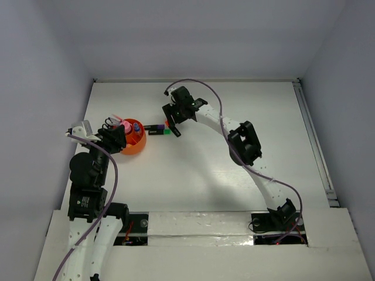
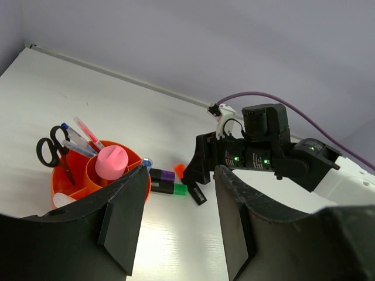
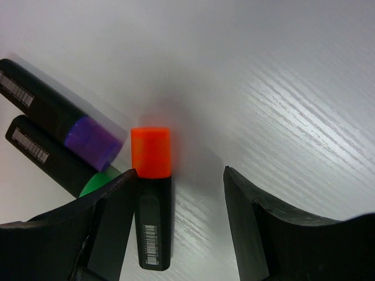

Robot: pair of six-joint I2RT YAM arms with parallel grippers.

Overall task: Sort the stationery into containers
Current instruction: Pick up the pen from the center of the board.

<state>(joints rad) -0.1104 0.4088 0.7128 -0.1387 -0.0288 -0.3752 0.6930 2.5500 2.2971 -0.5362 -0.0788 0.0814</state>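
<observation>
Setting: robot test cell of the laboratory kind. Flat white wood-grain tabletop (image 1: 199, 181), closed in on three sides by plain pale grey wall panels (image 1: 35, 88). Two white-and-black jointed robot arms, the left arm (image 1: 88, 175) and the right arm (image 1: 246, 146), bolted side by side at the near edge, with a thin purple cable (image 2: 258, 93) looping off the right one. Slim metal rail (image 1: 318, 152) along the table's right edge. Glossy white mounting board (image 1: 199, 225) between the arm bases. Bare, even lighting; no household or office furnishing in sight.

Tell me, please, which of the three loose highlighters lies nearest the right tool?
The orange-capped highlighter: it lies beside one finger of the right tool, while the purple-capped highlighter and the green-capped highlighter lie farther off.
</observation>
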